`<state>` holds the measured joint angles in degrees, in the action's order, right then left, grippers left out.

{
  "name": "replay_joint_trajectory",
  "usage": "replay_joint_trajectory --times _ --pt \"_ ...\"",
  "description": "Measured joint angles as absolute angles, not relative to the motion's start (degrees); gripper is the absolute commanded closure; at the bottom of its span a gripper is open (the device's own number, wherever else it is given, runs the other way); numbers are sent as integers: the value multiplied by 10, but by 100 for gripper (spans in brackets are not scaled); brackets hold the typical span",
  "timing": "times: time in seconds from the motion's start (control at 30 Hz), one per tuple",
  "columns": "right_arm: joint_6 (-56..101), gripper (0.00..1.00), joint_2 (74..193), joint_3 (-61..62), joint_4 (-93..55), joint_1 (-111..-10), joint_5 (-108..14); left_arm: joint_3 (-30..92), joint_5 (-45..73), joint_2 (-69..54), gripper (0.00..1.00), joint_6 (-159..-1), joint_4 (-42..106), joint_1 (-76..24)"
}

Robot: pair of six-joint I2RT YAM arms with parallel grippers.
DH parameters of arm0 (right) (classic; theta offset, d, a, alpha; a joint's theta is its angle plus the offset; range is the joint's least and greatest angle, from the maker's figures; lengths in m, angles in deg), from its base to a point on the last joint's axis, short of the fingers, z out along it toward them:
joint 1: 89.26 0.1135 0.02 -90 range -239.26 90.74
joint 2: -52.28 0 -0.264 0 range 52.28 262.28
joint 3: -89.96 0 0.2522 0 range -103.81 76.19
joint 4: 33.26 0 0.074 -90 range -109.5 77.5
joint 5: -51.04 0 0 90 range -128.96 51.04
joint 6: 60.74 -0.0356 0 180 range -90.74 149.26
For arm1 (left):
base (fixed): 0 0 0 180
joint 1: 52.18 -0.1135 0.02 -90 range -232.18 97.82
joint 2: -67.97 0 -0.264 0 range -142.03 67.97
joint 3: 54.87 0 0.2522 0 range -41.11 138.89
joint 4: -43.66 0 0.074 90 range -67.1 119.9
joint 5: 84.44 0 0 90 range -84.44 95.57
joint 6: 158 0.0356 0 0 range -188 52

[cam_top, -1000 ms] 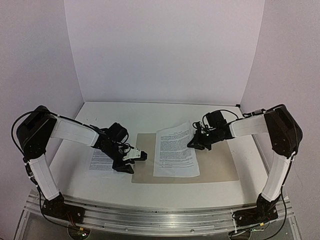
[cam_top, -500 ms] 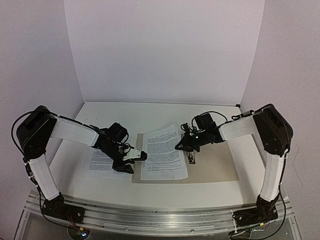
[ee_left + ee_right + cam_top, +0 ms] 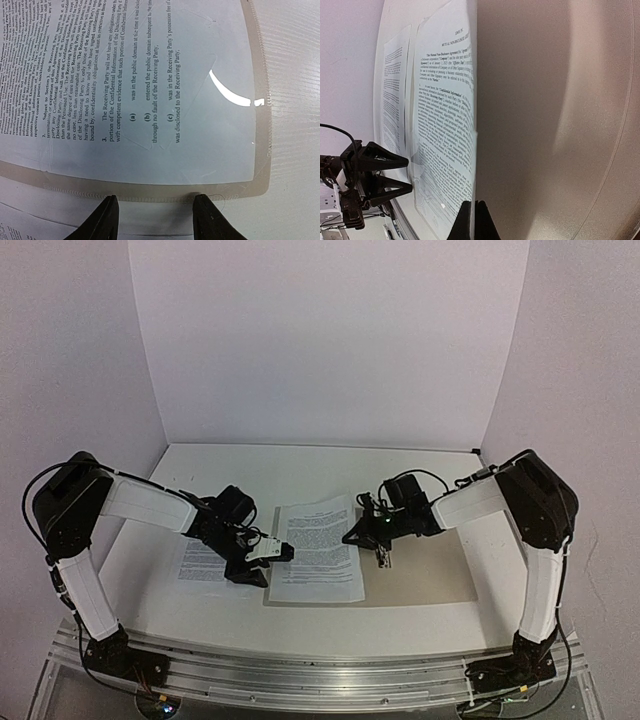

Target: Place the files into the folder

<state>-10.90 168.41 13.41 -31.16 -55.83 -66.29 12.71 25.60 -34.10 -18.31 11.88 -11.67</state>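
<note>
Paper in 2 sheets lies on the near half of the table (image 3: 300,470). The left sheet (image 3: 200,565) rests flat on the bare table, partly under the left arm. Just right of it the left gripper (image 3: 155,197) hangs low at the near left corner of the folder (image 3: 430,560), fingers spread with nothing between them. Its wrist view shows the fingertips at the edge of glossy printed paper. The folder lies open and flat, beige, stretching from the centre to the right. The right sheet (image 3: 315,555) covers its left part. A small dark clip (image 3: 383,558) sits on the folder beside that sheet's right edge. Just beyond it, the right gripper (image 3: 472,205) has its fingers pressed together, pinching the right sheet's right edge
</note>
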Motion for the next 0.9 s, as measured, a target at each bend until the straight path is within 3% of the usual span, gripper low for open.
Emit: replay_joint_trajectory --times 0.9 --pt "-154 100 1692 162 -344 -533 -652 123 262 -341 50 -183 124 -117"
